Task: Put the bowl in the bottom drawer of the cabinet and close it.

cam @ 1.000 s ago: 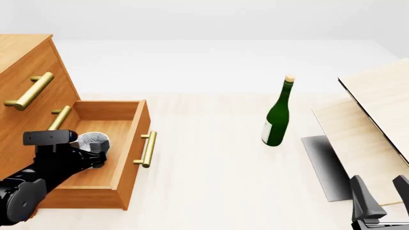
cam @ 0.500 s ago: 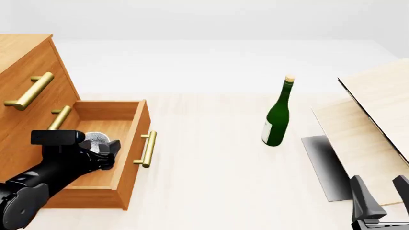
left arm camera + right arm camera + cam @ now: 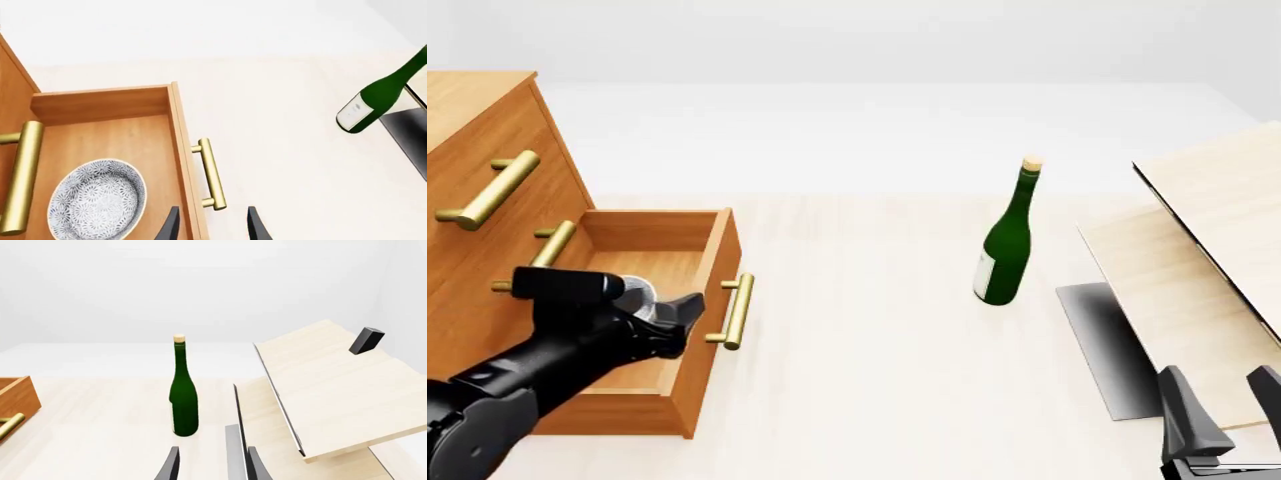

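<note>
Resting on the floor of the bottom drawer [image 3: 113, 135], the bowl [image 3: 97, 199] lies free in the left wrist view, with the left gripper [image 3: 208, 225] spread and empty over the drawer's front panel by its brass handle [image 3: 209, 173]. From the front, the left gripper [image 3: 674, 312] sits low against that panel, so a careless push could catch a finger inside the cabinet [image 3: 487, 190] and jam the drawer. Through the right wrist view, the right gripper [image 3: 208, 465] hangs parted and idle, well away from the drawer, facing the green bottle [image 3: 183, 399].

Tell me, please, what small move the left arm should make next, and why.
Probably push the bottom drawer shut: the bowl already sits inside it, released, and the open left tool hangs right by the brass handle on the front.
</note>
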